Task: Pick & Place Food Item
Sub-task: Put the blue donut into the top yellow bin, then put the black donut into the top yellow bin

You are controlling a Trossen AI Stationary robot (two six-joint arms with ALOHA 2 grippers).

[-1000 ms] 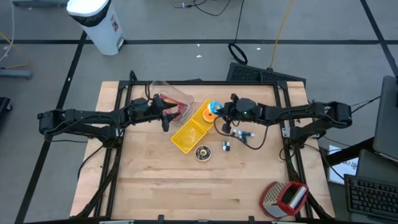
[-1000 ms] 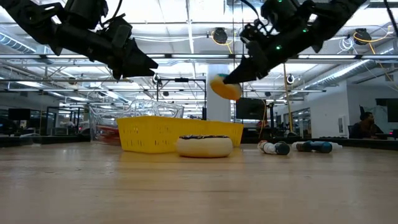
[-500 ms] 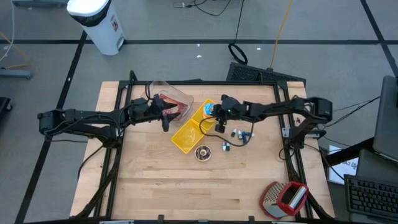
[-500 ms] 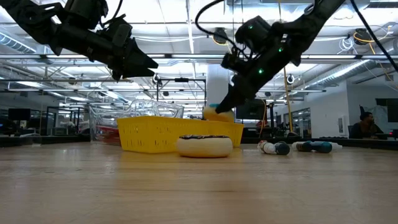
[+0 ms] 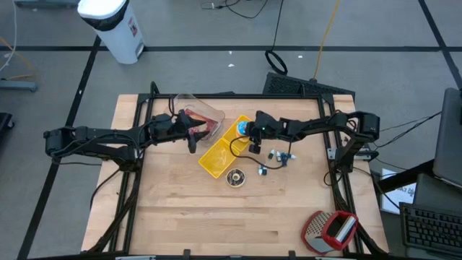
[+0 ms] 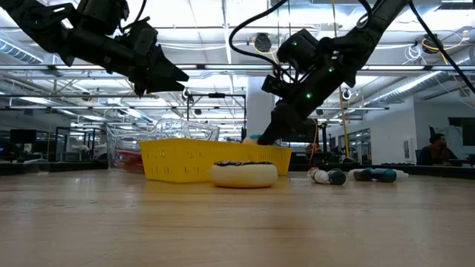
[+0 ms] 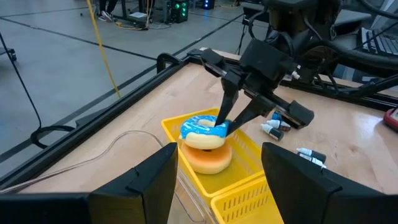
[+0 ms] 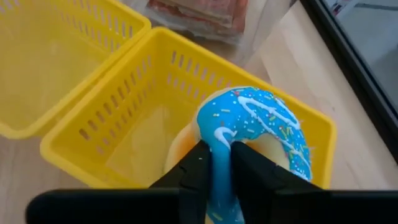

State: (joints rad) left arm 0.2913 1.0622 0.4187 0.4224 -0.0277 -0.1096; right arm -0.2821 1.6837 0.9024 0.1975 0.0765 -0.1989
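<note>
A donut with blue sprinkled icing [image 8: 261,124] sits tilted in the far compartment of the yellow two-part basket [image 5: 216,155], on an orange round mass [image 7: 210,158]; whether that is a separate piece I cannot tell. My right gripper [image 8: 221,171] reaches down into this compartment [image 7: 227,124] and is shut on the donut's edge. My left gripper [image 7: 217,180] hangs open above the table, left of the basket and beside a clear container [image 5: 202,119], holding nothing. My right gripper pinches the donut's iced rim [image 8: 219,146] between its two fingers, on the side toward the table's right. The fingers slant down from the right. The donut lies tilted in the basket's far compartment, its underside on the orange mass.
A chocolate-topped donut [image 5: 234,177] lies on the wood just in front of the basket. Small bottles and markers [image 5: 278,155] lie to its right. The clear container holds red food. A red and grey object [image 5: 332,230] sits at the near right corner.
My right gripper has come down and toward the table's left with the donut, tipping its fingers more steeply. The donut, earlier held in the air above the basket's far end, now sits inside the far compartment.
</note>
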